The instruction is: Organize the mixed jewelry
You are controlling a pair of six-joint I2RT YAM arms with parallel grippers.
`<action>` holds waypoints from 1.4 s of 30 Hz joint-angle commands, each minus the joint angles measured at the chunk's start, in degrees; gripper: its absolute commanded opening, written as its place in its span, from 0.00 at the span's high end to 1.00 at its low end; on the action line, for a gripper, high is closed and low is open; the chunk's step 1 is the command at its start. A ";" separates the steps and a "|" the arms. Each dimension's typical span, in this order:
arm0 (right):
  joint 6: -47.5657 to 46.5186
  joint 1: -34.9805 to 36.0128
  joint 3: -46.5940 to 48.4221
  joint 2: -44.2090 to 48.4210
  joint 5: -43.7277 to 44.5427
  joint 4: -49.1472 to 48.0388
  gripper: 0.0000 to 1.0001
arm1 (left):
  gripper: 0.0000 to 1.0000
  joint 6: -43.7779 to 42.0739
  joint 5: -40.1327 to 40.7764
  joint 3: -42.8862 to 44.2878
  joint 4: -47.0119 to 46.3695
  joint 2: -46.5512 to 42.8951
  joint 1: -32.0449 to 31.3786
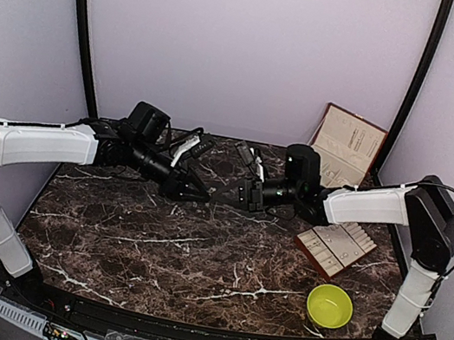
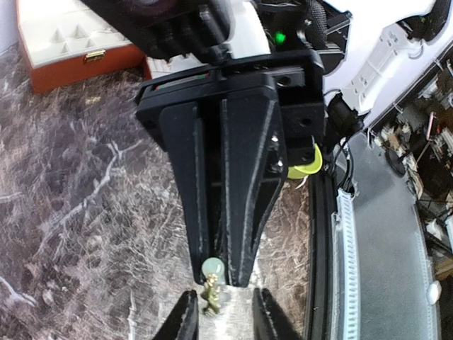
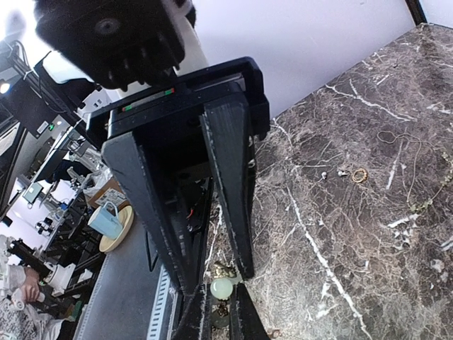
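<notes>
the dark marbled worktop carries a reddish-brown box, lid up, at the far right, and a yellow-green bowl nearer me. my two arms meet tip to tip over the middle. my right jaws are clamped on a pale-bead piece with a gold fitting; my left jaws stand apart on either side of it. a thin chain loop, a gold ring and tiny studs lie loose on the worktop.

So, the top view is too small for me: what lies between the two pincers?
A small pale-bead jewelry piece, pinched at the tips of the right pincer, with the left pincer open around it. Both wrist views show it.
</notes>
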State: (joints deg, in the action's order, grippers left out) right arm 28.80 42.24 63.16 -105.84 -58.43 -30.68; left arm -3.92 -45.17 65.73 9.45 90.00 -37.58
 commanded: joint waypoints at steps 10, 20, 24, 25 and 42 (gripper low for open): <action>-0.46 -3.56 -6.88 7.71 11.64 -4.78 0.97 | 0.48 -1.22 13.67 -2.29 -1.41 -7.13 0.38; -3.03 -16.98 -12.05 12.23 13.51 -3.86 0.96 | 0.51 0.65 18.03 -2.73 0.47 -11.13 5.50; -5.09 -22.70 -12.19 12.55 13.87 -2.51 0.96 | 0.52 0.97 19.55 -3.71 0.68 -12.56 6.26; -5.40 -24.24 -12.07 12.34 13.83 -2.49 0.96 | 0.52 1.01 20.13 -3.78 0.84 -12.74 6.44; -5.28 -43.70 -2.74 1.03 12.40 -3.64 0.95 | 0.54 0.50 22.91 -5.40 1.09 -15.16 7.17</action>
State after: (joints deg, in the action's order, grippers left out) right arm 23.03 0.82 57.28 -101.84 -45.41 -31.97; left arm -3.22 -22.98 60.95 10.11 76.64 -30.68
